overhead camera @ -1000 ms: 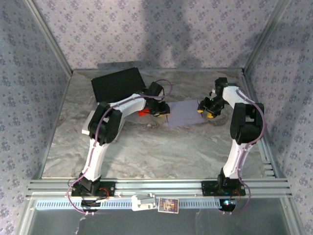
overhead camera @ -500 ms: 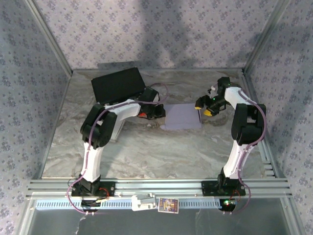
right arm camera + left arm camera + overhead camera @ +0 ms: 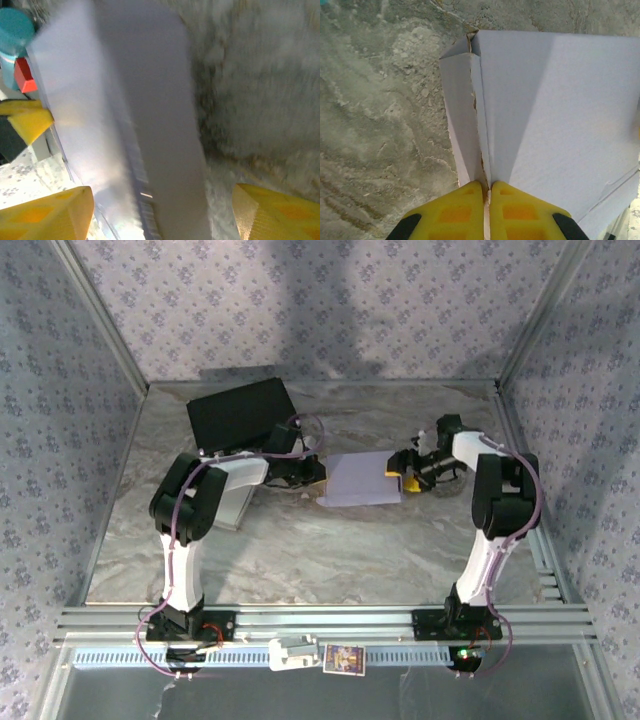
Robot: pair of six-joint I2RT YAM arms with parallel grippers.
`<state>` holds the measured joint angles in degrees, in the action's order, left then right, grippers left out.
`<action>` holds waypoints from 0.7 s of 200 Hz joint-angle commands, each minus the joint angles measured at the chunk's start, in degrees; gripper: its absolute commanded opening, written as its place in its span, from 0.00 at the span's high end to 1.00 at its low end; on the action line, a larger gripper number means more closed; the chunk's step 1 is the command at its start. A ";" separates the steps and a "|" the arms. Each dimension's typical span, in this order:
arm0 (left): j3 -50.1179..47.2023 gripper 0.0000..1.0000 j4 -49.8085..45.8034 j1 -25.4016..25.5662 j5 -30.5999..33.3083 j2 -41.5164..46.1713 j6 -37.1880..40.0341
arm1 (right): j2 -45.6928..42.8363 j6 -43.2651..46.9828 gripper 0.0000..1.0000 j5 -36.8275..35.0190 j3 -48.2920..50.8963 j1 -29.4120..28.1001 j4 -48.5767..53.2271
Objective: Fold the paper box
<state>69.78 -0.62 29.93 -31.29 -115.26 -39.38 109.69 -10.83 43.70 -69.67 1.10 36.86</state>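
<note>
The paper box [image 3: 362, 478] lies as a pale lavender flat sheet on the marble table, between the two arms. My left gripper [image 3: 318, 472] is at its left edge. In the left wrist view the yellow fingers [image 3: 465, 205] are pressed together on a raised fold of the paper box [image 3: 560, 110], so that my left gripper [image 3: 486, 184] is shut on it. My right gripper [image 3: 400, 474] is at the sheet's right edge. Seen from the right wrist, my right gripper [image 3: 162, 210] stands wide open, with a flap of the paper box [image 3: 150, 100] lying between its fingers, untouched.
A black case [image 3: 240, 412] lies at the back left, close behind the left arm. A white block [image 3: 235, 505] sits under the left forearm. Patterned walls close in three sides, and an aluminium rail [image 3: 330, 622] runs along the near edge.
My left gripper has shut on the box's left edge and drawn back to the left, and the sheet has shifted left with it. My right gripper has opened wide and followed leftwards.
</note>
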 commanded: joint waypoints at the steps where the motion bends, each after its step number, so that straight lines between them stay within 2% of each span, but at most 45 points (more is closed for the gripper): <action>1: -2.43 0.91 -5.44 -0.86 1.80 -1.41 0.43 | -1.52 -1.12 0.25 6.07 3.00 -0.13 -4.89; 16: -3.32 0.91 -4.73 -1.33 1.10 -1.63 0.17 | -1.50 -2.01 0.25 8.18 3.69 -1.14 -6.74; 34: -4.37 0.91 -3.10 -1.89 0.19 -1.72 -0.77 | -1.41 -7.73 0.27 12.49 5.70 -2.00 -13.88; 53: -4.81 0.91 -2.03 -2.31 -0.59 -1.68 -1.47 | -1.81 -12.65 0.29 13.05 6.49 -3.33 -18.93; 82: -4.89 0.86 -0.88 -3.21 -1.64 -0.17 -2.57 | -1.72 -22.93 0.49 15.06 6.57 -4.29 -26.11; 92: -4.84 0.82 -1.10 -3.54 -1.42 0.95 -2.75 | -1.83 -24.67 0.55 15.01 5.71 -4.51 -25.67; 113: -4.91 0.72 -2.57 -4.24 0.37 5.29 -2.99 | -2.97 -28.70 0.61 14.53 3.97 -4.66 -23.07; 140: -4.45 0.63 -8.93 -4.29 8.48 15.95 0.85 | -4.66 -36.57 0.65 14.59 1.83 -4.62 -18.06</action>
<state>64.66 -2.00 25.89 -30.35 -109.45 -41.91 108.42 -37.47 58.06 -64.99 -3.84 15.05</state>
